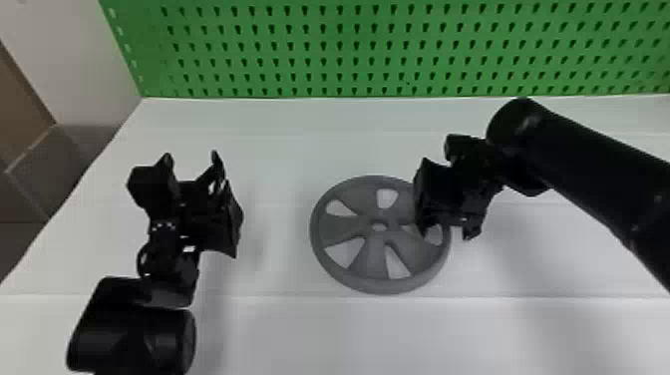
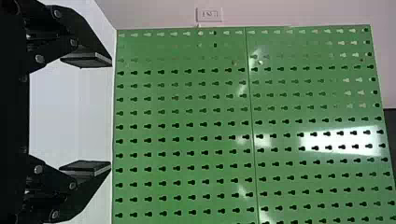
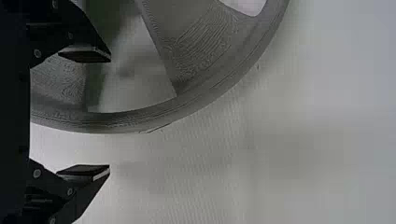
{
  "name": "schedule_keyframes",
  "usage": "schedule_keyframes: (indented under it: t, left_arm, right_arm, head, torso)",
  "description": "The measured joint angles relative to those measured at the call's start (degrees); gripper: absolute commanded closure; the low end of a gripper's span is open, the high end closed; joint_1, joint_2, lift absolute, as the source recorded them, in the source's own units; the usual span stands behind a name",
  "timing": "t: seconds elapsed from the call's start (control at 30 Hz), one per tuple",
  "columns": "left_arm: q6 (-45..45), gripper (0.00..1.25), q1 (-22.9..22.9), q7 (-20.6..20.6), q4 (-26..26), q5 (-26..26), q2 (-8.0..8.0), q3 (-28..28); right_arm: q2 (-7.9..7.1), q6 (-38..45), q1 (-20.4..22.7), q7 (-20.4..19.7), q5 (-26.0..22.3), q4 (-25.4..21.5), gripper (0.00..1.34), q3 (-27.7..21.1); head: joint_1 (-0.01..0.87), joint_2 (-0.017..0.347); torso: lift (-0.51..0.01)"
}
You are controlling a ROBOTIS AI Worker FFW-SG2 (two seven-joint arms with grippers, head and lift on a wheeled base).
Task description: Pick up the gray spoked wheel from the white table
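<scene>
You have glare patches on the green pegboard ahead of your left gripper. Soft shadows dull the white table beside both it and your right gripper, whose wrist view is dimmer.

The gray wheel looks plastic, matt, finely ridged — the green pegboard, glossy.

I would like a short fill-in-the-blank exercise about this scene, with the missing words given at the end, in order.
The gray spoked wheel lies flat on a table whose colour is ____.
The pegboard behind the table is coloured ____.
The pincer at the wheel's rim belongs to the robot's ____ arm.
The left pincer is not shut but ____.

Missing words: white; green; right; open.
</scene>
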Motion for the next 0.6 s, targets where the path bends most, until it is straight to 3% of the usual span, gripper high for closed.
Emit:
schedule_keyframes:
  t: [0.6]
  left_arm:
    - [0.27,0.47,-0.11,0.00,0.07,-0.11,0.00,-0.32]
  right_arm:
    - [-0.01,-0.36,-0.40,0.04,0.01,0.00,0.79,0.87]
  head:
    - [0.779,0.077]
  torso:
    - [-0.078]
